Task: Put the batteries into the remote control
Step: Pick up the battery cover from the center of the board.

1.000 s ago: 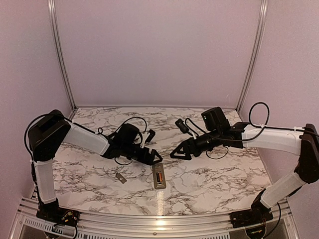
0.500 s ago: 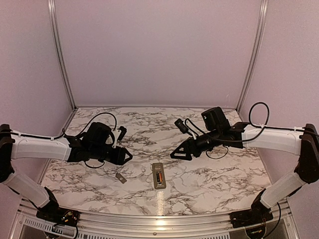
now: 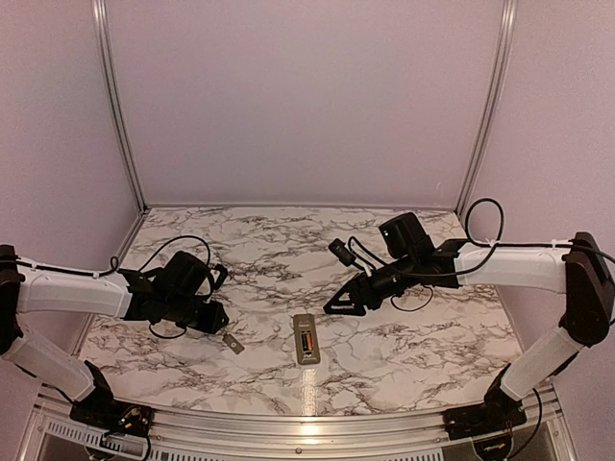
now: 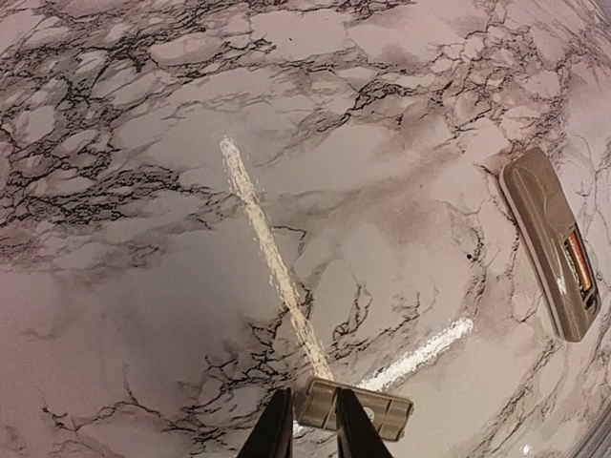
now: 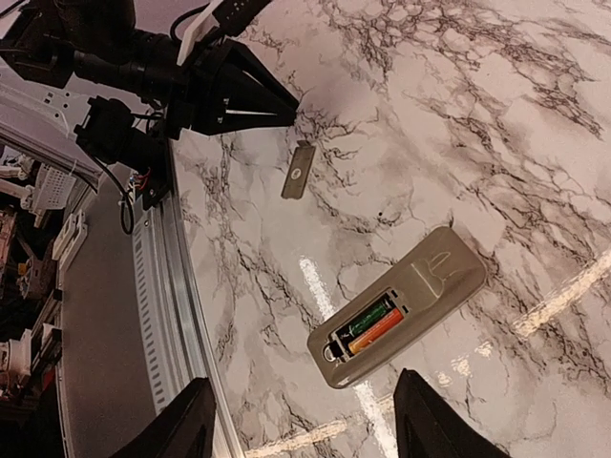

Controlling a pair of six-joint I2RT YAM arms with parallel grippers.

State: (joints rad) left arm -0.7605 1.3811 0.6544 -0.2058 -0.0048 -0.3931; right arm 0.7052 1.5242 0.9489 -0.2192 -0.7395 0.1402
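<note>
Lying back-up at 6 o'clock on the tabletop (image 5: pixel 477 114), the remote control (image 5: pixel 420 286) holds both batteries (image 5: pixel 370 329) in its open recess (image 5: pixel 331 349), the orange-red one beside the dark green one, seemingly seated. The loose grey cover (image 5: pixel 299 172) lies flat at 9 o'clock from it, well apart. The left hand (image 5: pixel 292 99) sits at 11 o'clock of the cover, fingers slightly apart and empty. The right hand (image 5: pixel 305 405) hovers at 1 o'clock of the remote control, fingers spread and empty. Loading looks done, so the step in hand is probably the cover: the left hand should open wider, take it by its long edges, keep it level, and slide it on without nudging the batteries.
</note>
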